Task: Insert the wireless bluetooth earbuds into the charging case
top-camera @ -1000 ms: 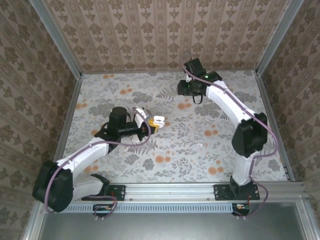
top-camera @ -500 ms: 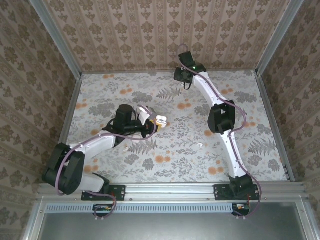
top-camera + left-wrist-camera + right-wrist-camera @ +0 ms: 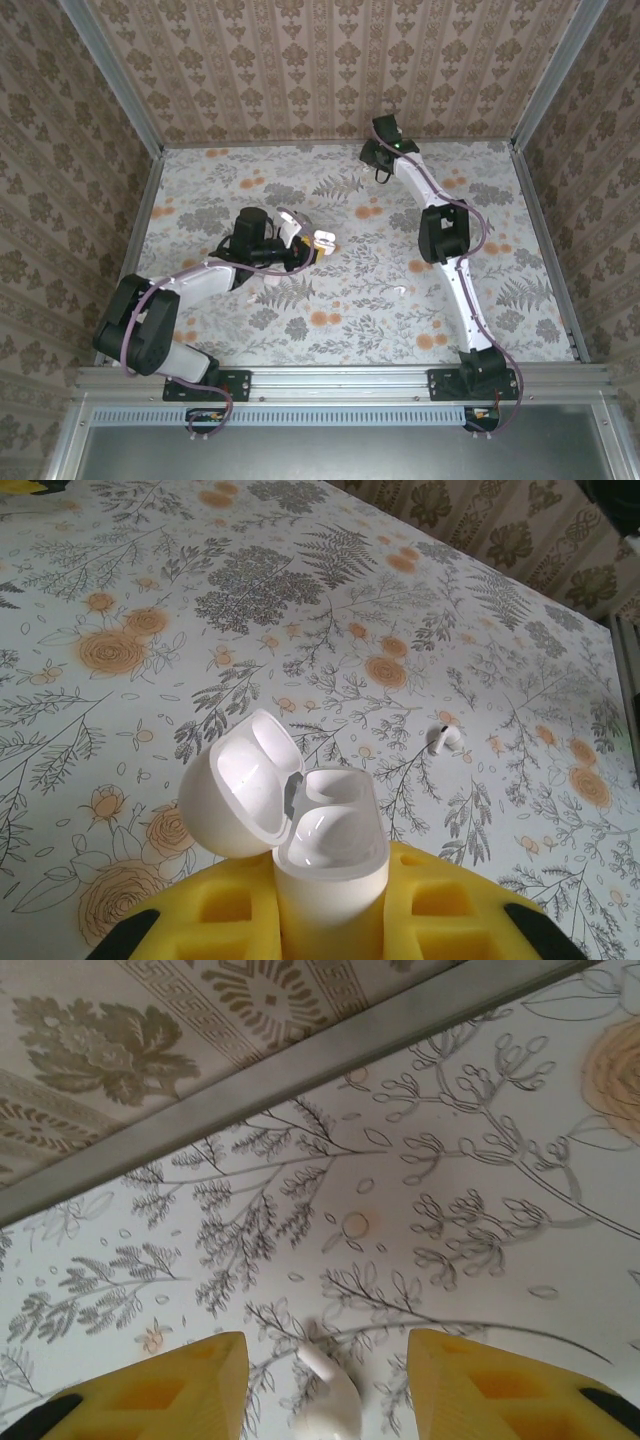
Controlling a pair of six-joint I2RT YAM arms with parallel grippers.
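Between the fingers of the right gripper, low in the wrist view: first earbud, white, lying on the floral table. The metal rail at the foot of the back wall runs just beyond the fingertips. Jaws released, with a clear gap on either side of the bud; nothing grasped.

Left gripper: clenched on the charging case. Case upright between the yellow pads, lid hinged open to the gripper's left, no bud seated inside. Second earbud lies on the table ahead of this gripper and to its right, apart from the case.

Step in hand (judgement): right arm picks up the first earbud. Notes for doing it well:
- bud sits about midway between the pads; keep it centred while lowering
- bring the pads down to straddle the body, not the stem tip; a small, smooth, rounded piece will likely squirt out if pinched high or off-centre
- close slowly, with a light grip
- rail is near the fingertips, so lift straight up and do not push forward
- left gripper should hold the case level, mouth up, ready to receive

Count:
- earbuds: 2, both outside the case
- charging case: 1, lid open
- grippers: 2, one released, one grasping the case
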